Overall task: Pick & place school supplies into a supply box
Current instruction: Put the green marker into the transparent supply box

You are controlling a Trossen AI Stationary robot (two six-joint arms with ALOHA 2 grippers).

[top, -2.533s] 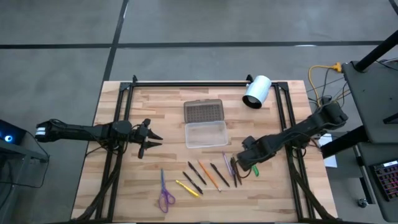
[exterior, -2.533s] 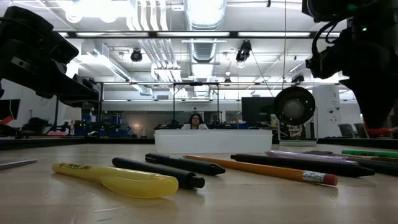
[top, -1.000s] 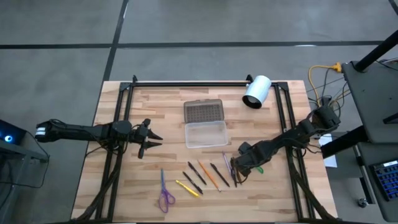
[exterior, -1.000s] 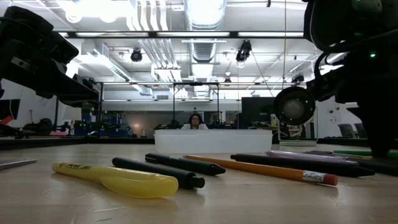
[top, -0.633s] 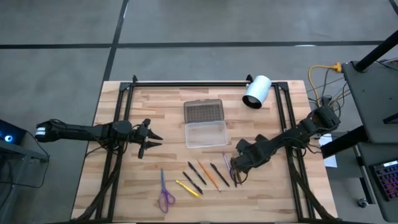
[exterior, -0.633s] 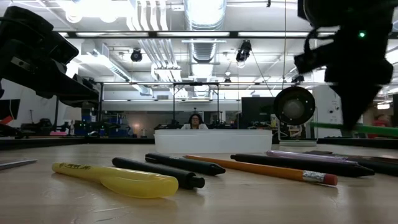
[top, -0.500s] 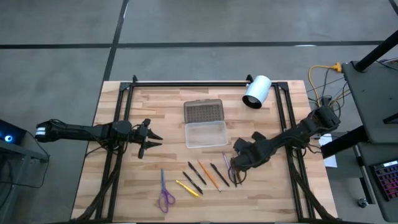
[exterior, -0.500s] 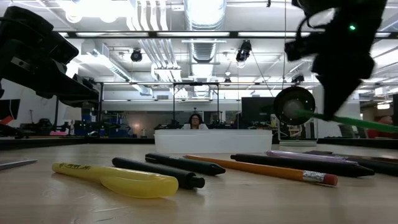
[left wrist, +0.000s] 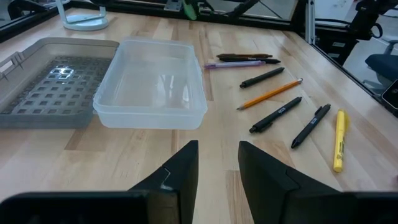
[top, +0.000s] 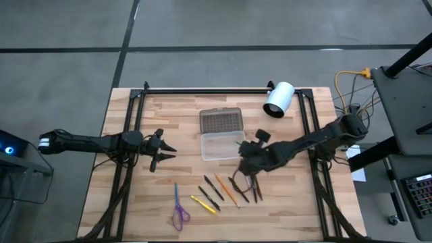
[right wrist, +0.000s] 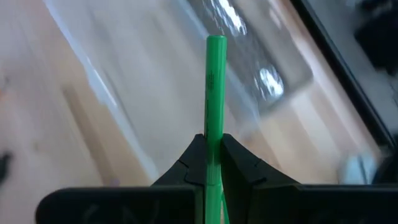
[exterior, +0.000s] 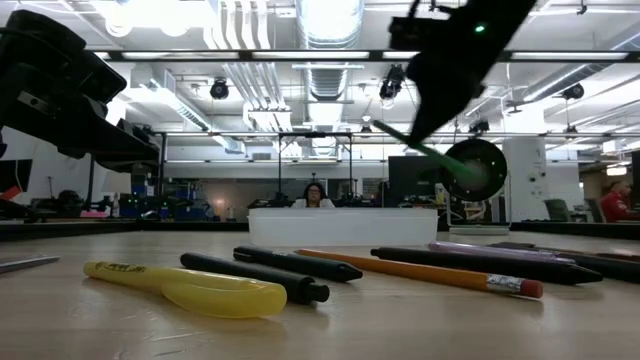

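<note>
Wooden bench (top: pixel 135 202) slats run under everything I see. Nearest the low camera lies a yellow pen (exterior: pixel 190 285) with dark print I cannot read, then black pens (exterior: pixel 290 265) and an orange pencil (exterior: pixel 425 271). Purple scissors (top: pixel 179 208) lie off to the left. My right claw (right wrist: pixel 212 163) is clamped on a green pen (right wrist: pixel 215 93), held above the clear supply box (top: pixel 223 145) by its right edge. Its grey lid (top: pixel 221 121) lies beyond. My left claw (left wrist: pixel 217 163) hangs parted, well left of the box.

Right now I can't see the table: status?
Right gripper shut on green pen, beside clear box. Left gripper open, waiting left of it. Nothing in the way.
</note>
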